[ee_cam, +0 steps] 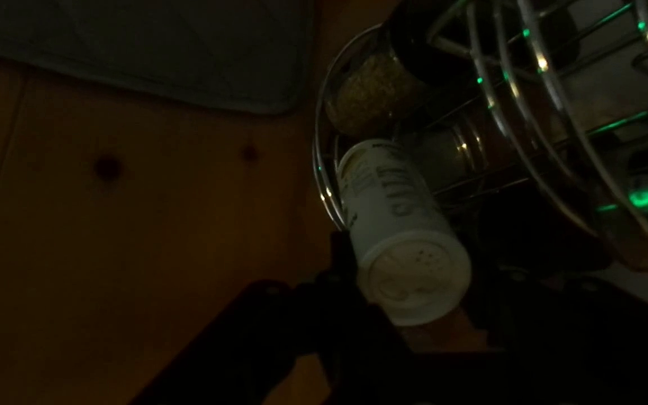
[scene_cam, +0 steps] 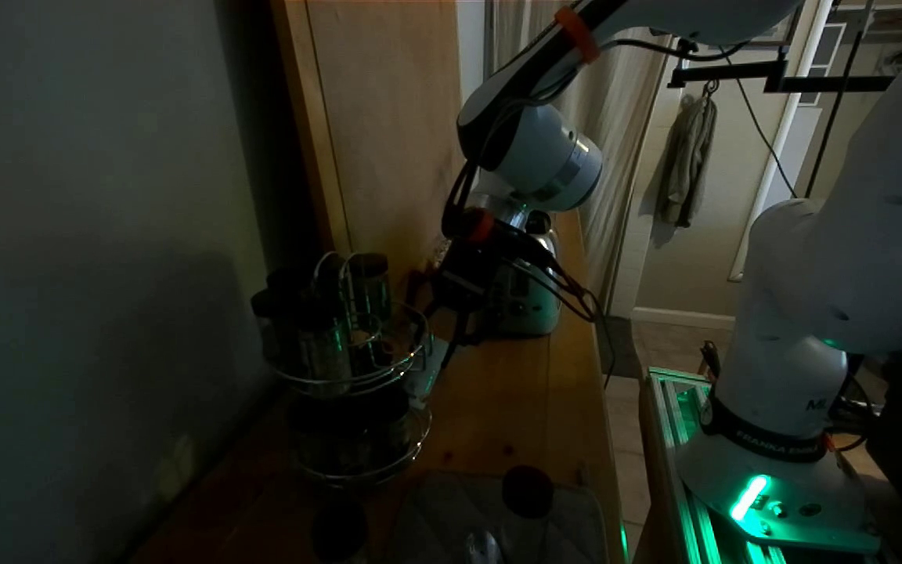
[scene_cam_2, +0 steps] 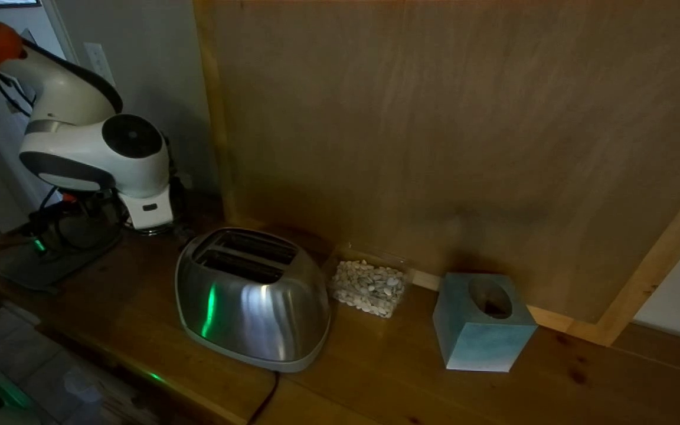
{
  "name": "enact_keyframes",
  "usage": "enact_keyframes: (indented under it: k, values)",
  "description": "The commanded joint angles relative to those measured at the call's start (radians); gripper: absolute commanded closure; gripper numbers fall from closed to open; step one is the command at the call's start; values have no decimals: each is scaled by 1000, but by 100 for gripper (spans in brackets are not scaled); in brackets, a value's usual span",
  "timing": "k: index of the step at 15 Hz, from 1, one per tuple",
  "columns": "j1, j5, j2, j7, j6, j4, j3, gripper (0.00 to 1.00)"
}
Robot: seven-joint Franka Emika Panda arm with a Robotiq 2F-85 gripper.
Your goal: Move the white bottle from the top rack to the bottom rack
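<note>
White bottle (scene_cam: 422, 377) down by the bottom rack (scene_cam: 418, 446), letting go left to do.
In an exterior view, left of centre, I see it tilted, outside the top rack (scene_cam: 379, 377), its lower end at the lower rim. In an exterior view, toaster (scene_cam_2: 251, 319) mid-frame, neither rack shows. In the wrist view, centre, my gripper (ee_cam: 408, 253) looks clamped around the bottle, far end inside the lower ring. Lifting out: done. Seated? I can't tell; I judge that only releasing remains.
</note>
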Motion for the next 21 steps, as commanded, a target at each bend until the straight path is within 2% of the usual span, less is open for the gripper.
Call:
enact_keyframes:
  k: [1, 3, 4, 6, 9, 10, 14, 21]
  values:
    - [6, 0, 5, 3, 20, 4, 4, 80]
    - [7, -1, 6, -5, 6, 6, 0, 80]
    - [9, -2, 5, -16, -9, 9, -3, 30]
    - [12, 5, -1, -35, -27, 9, -7, 24]
    - [13, 10, -13, -59, -21, 6, -8, 3]
    - [13, 12, -17, -65, -19, 4, -9, 0]
    - [11, 19, -23, -98, -3, 1, -11, 0]
    - [11, 147, 7, -316, -70, 1, -71, 0]
